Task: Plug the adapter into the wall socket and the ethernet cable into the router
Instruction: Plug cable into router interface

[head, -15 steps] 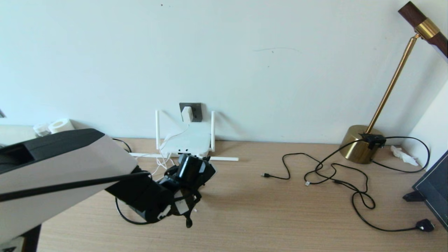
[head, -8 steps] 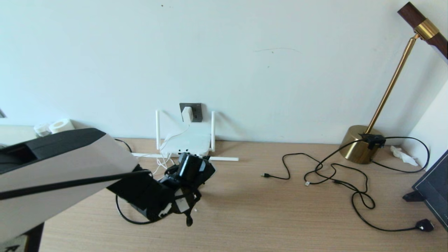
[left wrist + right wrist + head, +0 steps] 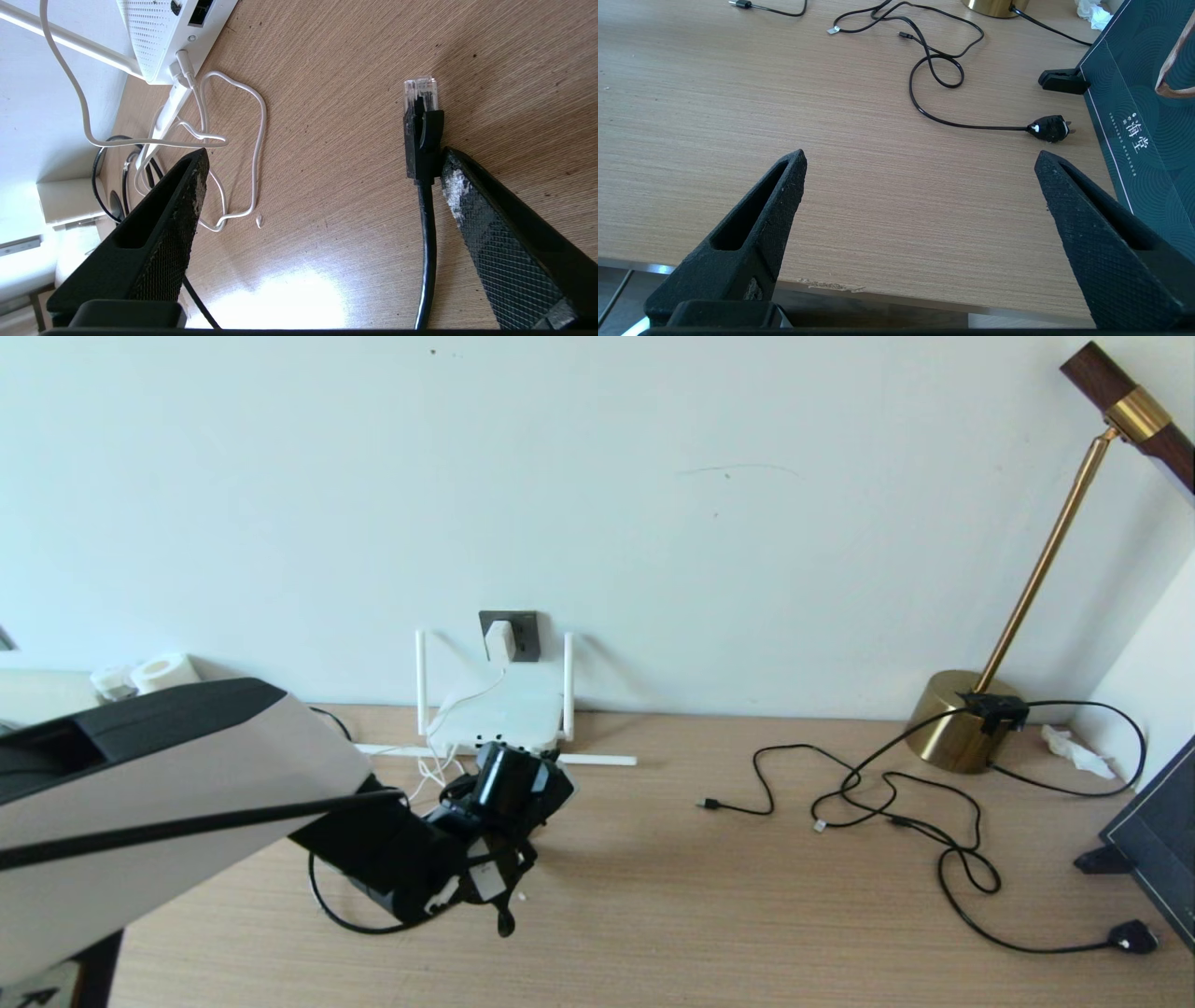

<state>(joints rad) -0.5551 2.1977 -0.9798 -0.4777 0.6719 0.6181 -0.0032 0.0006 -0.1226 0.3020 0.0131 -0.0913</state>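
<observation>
We hold left gripper fingers spread, empty; thick black ethernet cable hugs one finger. We centre boot before pinching, clear tip aimed at flat white router.

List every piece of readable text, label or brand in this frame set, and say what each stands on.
"海堂": pale characters running along the dark teal patterned box at the edge of the wooden desk.
A line of tiny print beside those characters: too small to read.
The white label on the left arm's black wrist housing: too blurred to read.
Nothing else carries legible text.
</observation>
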